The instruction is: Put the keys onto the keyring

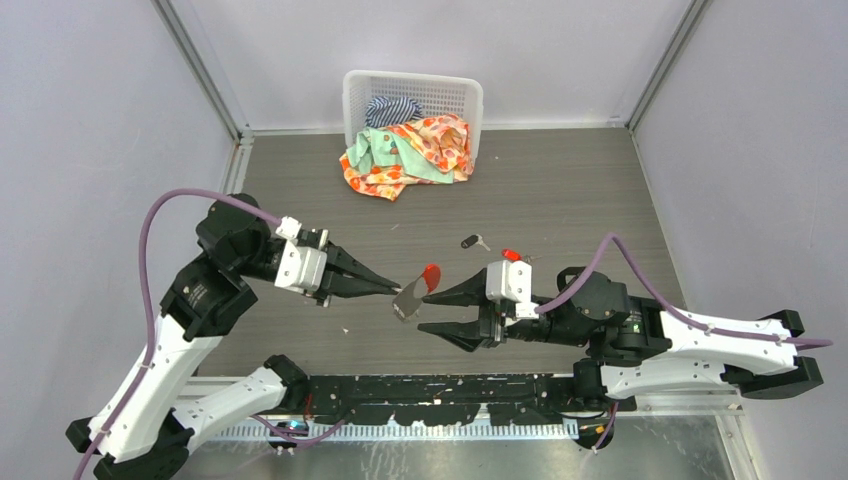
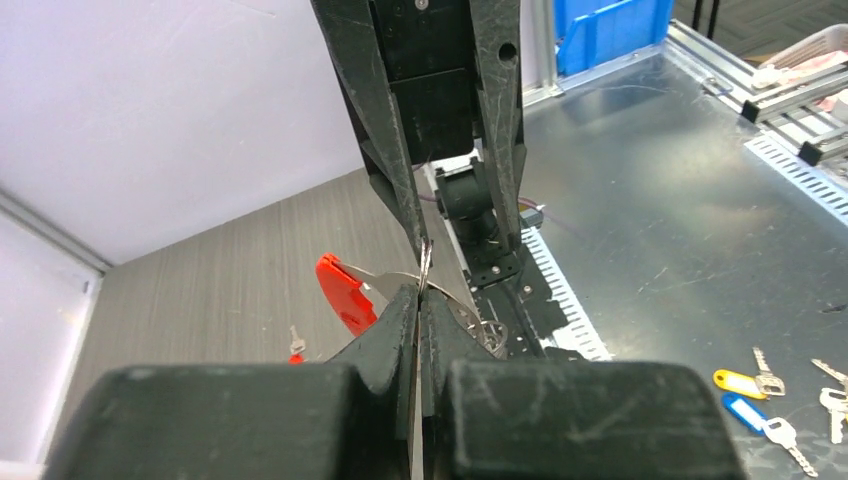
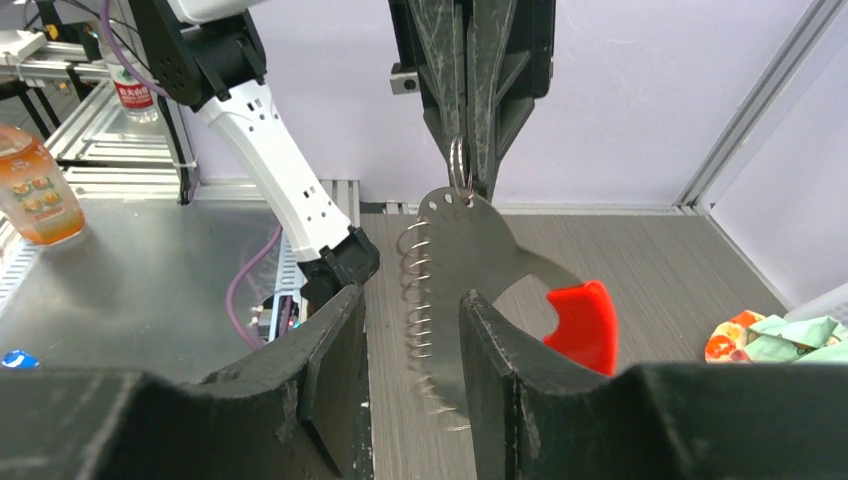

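Observation:
My left gripper [image 1: 397, 290] is shut on the grey ring [image 2: 427, 262] of the keyring [image 1: 410, 300] and holds it above the table. A flat silvery piece [image 3: 465, 250] edged with small wire loops hangs from the ring, with the red tag [image 3: 582, 325] beside it. My right gripper [image 1: 423, 312] is open, with that hanging piece beyond its fingertips in the right wrist view [image 3: 410, 300]. The black-headed key [image 1: 470, 241] and the red-headed key [image 1: 512, 255] lie loose on the table behind the right gripper. The red-headed key also shows in the left wrist view [image 2: 296, 345].
A white basket [image 1: 455, 92] with spilling clothes [image 1: 408, 150] stands at the back wall. The black base rail [image 1: 450, 395] runs along the near edge. Off the table lie several tagged keys [image 2: 745, 380] and an orange bottle [image 3: 35, 190].

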Controlling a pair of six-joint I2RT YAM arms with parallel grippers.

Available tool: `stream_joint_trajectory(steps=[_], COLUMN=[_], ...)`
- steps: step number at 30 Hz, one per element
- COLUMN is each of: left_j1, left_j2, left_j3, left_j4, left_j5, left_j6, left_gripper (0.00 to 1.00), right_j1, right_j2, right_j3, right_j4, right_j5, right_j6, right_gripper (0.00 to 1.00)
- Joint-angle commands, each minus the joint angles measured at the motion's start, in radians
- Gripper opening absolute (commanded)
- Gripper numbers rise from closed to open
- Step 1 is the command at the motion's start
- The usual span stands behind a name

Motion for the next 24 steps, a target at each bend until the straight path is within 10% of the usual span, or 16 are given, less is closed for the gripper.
stream_joint_trajectory(steps=[1, 24], left_j1=[0.002, 0.002], left_j2=[0.005, -0.027], left_j3=[0.002, -0.062], left_j4=[0.089, 0.103], left_j5=[0.076, 0.056], left_j6=[-0.072, -0.090], left_gripper=[0.00, 0.00], right_j1=[0.004, 0.004], right_j2=[-0.022, 0.081], right_j3=[0.023, 0.066], right_j4=[0.076, 0.174], right_j5=[-0.018, 0.109], right_j6=[-0.032, -0.073], right_gripper=[0.45, 0.34])
